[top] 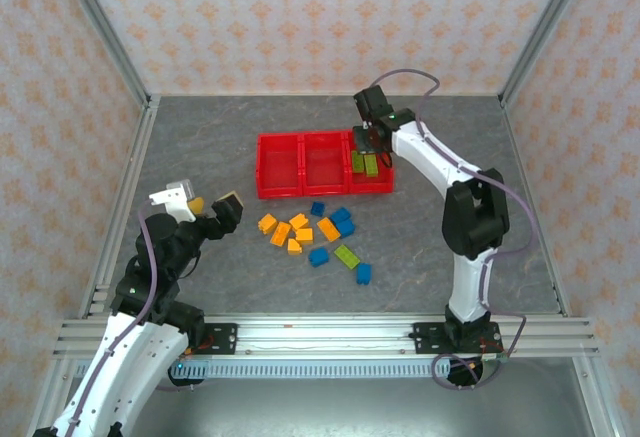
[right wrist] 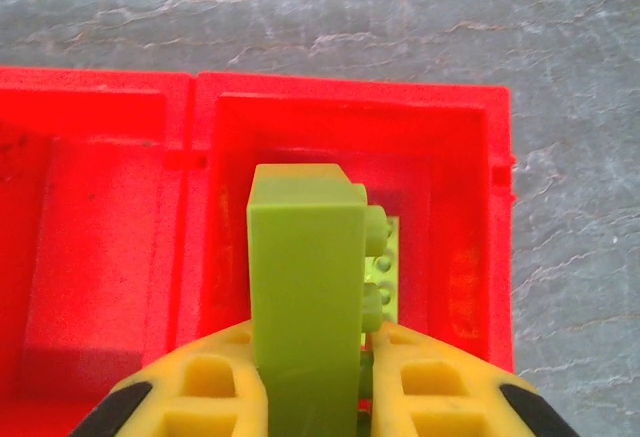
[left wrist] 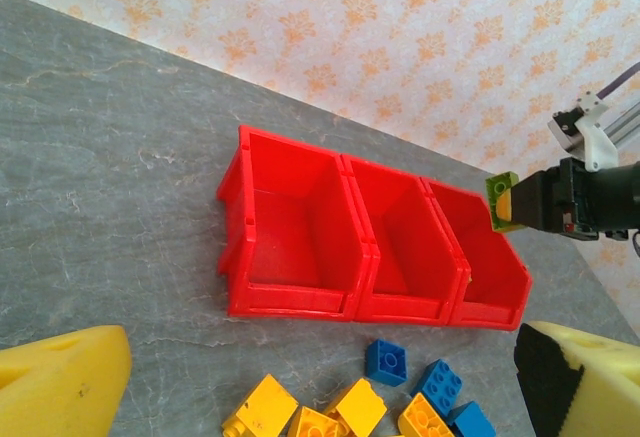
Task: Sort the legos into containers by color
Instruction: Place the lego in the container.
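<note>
Right gripper [right wrist: 310,362]: we find it clenched on a lime green brick [right wrist: 305,287], pinched by its lower end so that the brick stands upright, studs facing right.
Position of held brick: over the rightmost bin [right wrist: 350,92] of the containers [top: 262,167], at the far right of the row. We judge this hold keeps the brick clear of the bin walls for a straight drop.
Contents of rightmost bin: green bricks [top: 365,164] already lie inside, so we take this bin as the green one.
Other two bins: the left wrist view shows bare floors in the left bin [left wrist: 290,302] and the middle bin [left wrist: 405,307].
Left gripper [top: 212,207]: released, jaws spread wide, grasping nothing. It hangs above the table [top: 200,137], near-left of the loose bricks, facing the bins. We judge it parked there, out of the right arm's way.
Loose legos [top: 310,237]: orange, blue and one lime green piece [top: 347,254] lie scattered on the table just near of the containers, not yet sorted.
Step in hand: we judge it to be the release of the green brick into the rightmost bin.
</note>
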`<act>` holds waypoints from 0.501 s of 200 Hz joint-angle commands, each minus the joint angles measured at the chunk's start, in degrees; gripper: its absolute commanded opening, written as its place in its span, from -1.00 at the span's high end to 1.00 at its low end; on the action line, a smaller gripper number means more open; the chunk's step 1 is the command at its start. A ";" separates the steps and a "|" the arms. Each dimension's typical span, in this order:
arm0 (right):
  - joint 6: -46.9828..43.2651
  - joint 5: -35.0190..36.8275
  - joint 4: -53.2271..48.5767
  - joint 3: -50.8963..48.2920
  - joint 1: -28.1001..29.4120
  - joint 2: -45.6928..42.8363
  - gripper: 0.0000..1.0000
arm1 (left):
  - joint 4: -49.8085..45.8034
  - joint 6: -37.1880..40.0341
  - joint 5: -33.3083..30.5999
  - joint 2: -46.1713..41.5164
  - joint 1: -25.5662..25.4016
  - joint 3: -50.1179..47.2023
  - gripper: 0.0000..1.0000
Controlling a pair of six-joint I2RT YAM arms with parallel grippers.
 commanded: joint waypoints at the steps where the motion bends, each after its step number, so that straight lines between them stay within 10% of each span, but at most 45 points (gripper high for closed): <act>1: -1.39 3.59 -2.87 2.58 -0.34 2.78 0.80 | 1.18 0.54 -0.22 -0.76 -0.33 -0.37 -0.99; 45: -1.18 4.00 -3.04 1.95 -0.43 4.85 0.73 | 1.32 0.76 0.08 -0.84 -0.37 -0.29 -0.99; 100: -0.90 4.12 -4.15 0.26 -0.40 1.80 0.12 | 2.24 0.82 1.61 -1.99 -0.41 -0.72 -0.99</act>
